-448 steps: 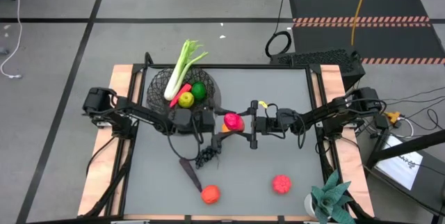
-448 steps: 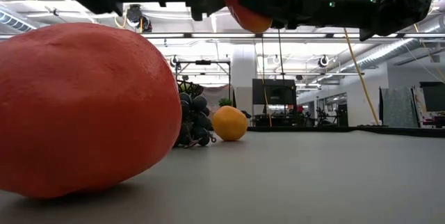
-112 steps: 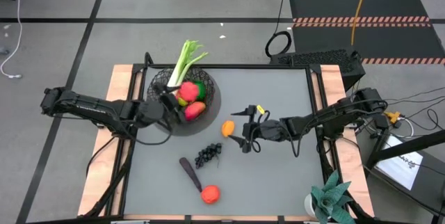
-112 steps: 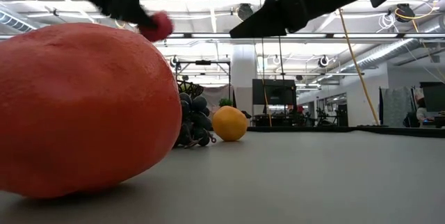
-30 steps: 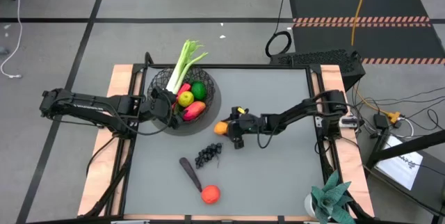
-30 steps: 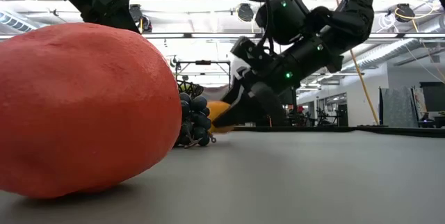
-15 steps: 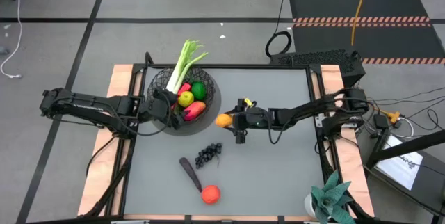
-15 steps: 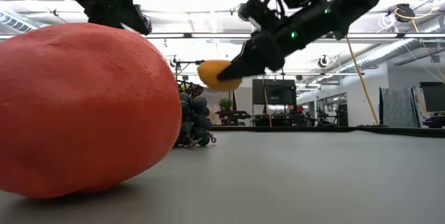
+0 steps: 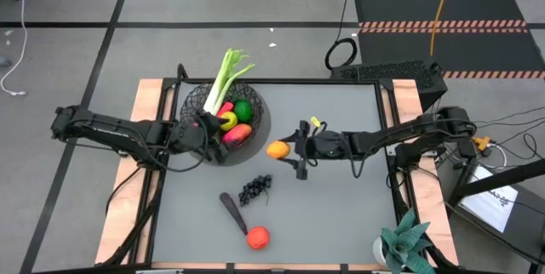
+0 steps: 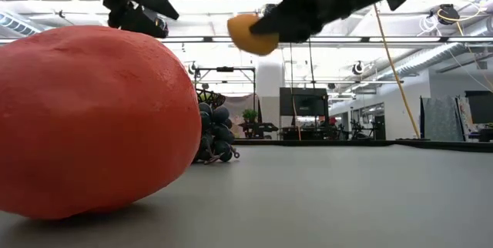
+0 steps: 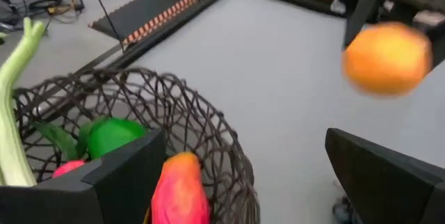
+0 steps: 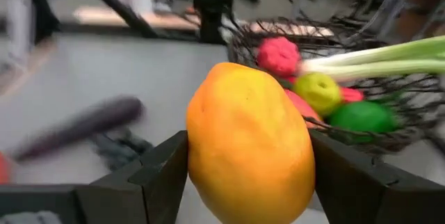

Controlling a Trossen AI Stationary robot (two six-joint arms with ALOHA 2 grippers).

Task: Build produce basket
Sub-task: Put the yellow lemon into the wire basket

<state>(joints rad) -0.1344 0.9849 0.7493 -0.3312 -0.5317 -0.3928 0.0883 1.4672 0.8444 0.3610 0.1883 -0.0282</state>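
We note the right gripper (image 9: 283, 150) raised above mid-table with its fingers clamped on the orange (image 9: 277, 149), lifted clear of the surface just right of the basket (image 9: 255, 129). The left gripper (image 9: 207, 131) hangs at the basket's near-left edge with its fingers spread wide and holding nothing; inside the basket we see the leek (image 9: 223, 78), apple (image 9: 230, 119), lime (image 9: 243, 110) and mango (image 9: 238, 134). Still on the table: grapes (image 9: 255, 190), eggplant (image 9: 231, 211) and a red round fruit (image 9: 257, 237) near the front edge.
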